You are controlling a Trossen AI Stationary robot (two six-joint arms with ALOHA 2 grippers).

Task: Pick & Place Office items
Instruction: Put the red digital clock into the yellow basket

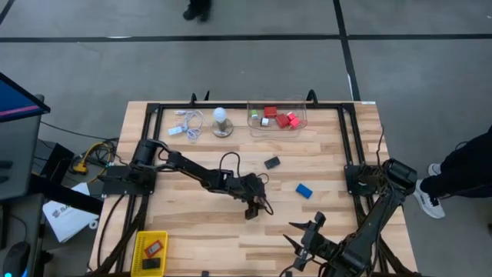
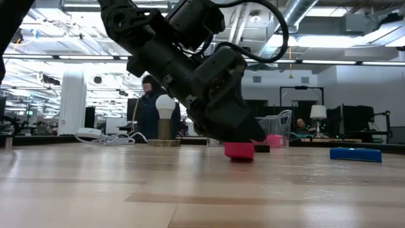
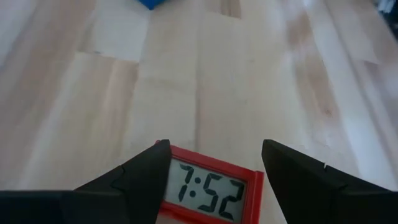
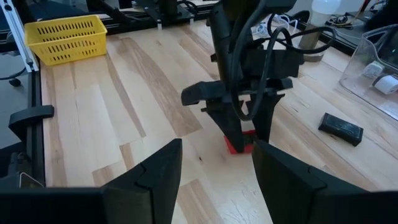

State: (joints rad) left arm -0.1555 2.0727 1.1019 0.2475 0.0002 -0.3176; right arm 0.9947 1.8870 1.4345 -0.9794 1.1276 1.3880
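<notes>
My left gripper [image 3: 215,147] reaches out over the middle of the table [image 1: 252,209], fingers pointing down, part open around a small red block with a clock display reading 7:52 [image 3: 208,190]. The same block shows under the gripper in the low view [image 2: 239,150]. A black block [image 1: 271,162] and a blue block [image 1: 304,190] lie flat on the wood beyond it. My right gripper [image 4: 217,168] waits open near the table's near edge [image 1: 304,240], facing the left gripper and touching nothing. My left gripper straddles the red clock block at its two short ends, one finger [image 3: 149,177] on the left end [image 3: 171,186], the other at the right end [image 3: 256,193]. The fingers come from above, pointing down. The block lies flat, its underside on or just at the tabletop [image 2: 239,156].
A clear bin [image 1: 301,123] at the far edge holds red, white and green blocks. A yellow basket [image 1: 138,254] at the near left corner holds a red and a black item. A white bulb on a round base [image 1: 221,121] and a coiled white cable [image 1: 188,123] sit far left. A person stands right of the table.
</notes>
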